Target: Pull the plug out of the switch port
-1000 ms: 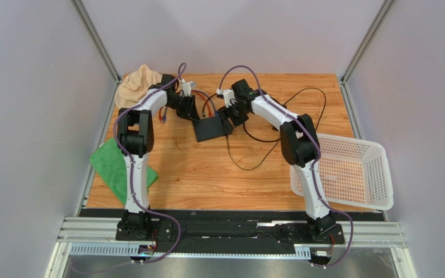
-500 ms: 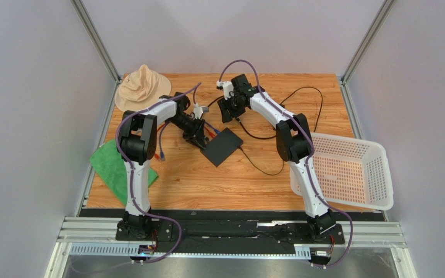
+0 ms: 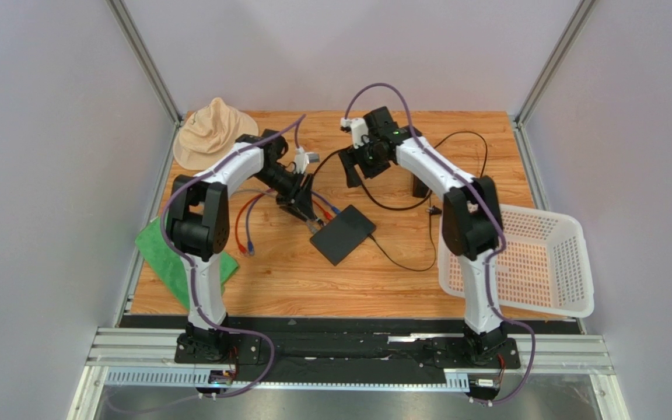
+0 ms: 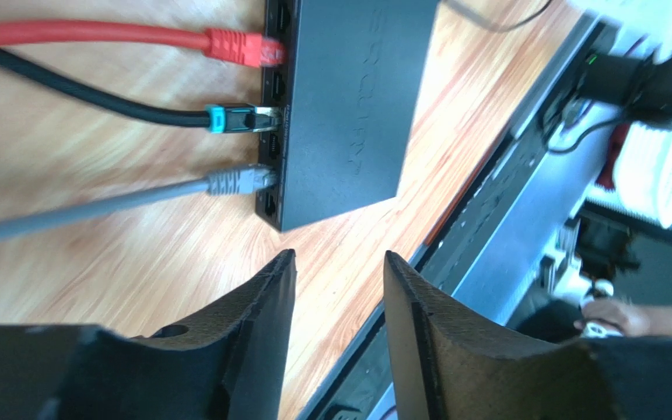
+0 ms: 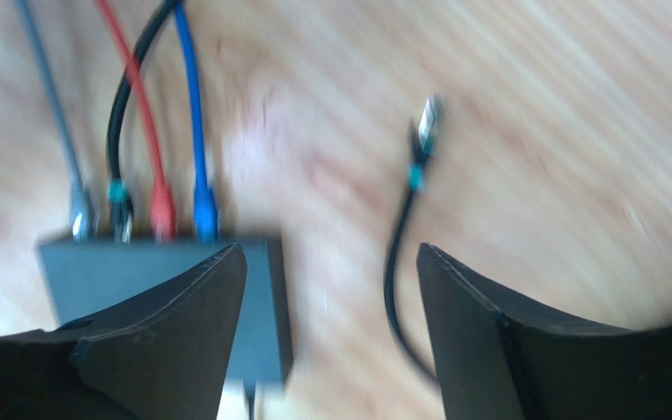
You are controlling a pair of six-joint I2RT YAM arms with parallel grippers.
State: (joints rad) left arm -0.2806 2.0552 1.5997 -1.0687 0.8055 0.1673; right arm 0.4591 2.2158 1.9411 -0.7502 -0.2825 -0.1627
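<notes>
The black switch lies flat at mid-table. In the right wrist view the switch has a grey, a black, a red and a blue plug in its sockets. A loose black cable's plug with a teal boot lies free on the wood to the right of it. The left wrist view shows the switch with the red plug, the black plug and the grey plug seated. My left gripper is open and empty just left of the switch. My right gripper is open and empty, raised behind it.
A white mesh basket sits at the right edge. A beige hat is at the back left and a green cloth at the left edge. A small black power adapter and black cable loops lie behind the switch.
The switch has slid toward the near side and turned. My right gripper has drawn back and to the right, away from the switch. My left gripper has come from the back down beside the switch.
</notes>
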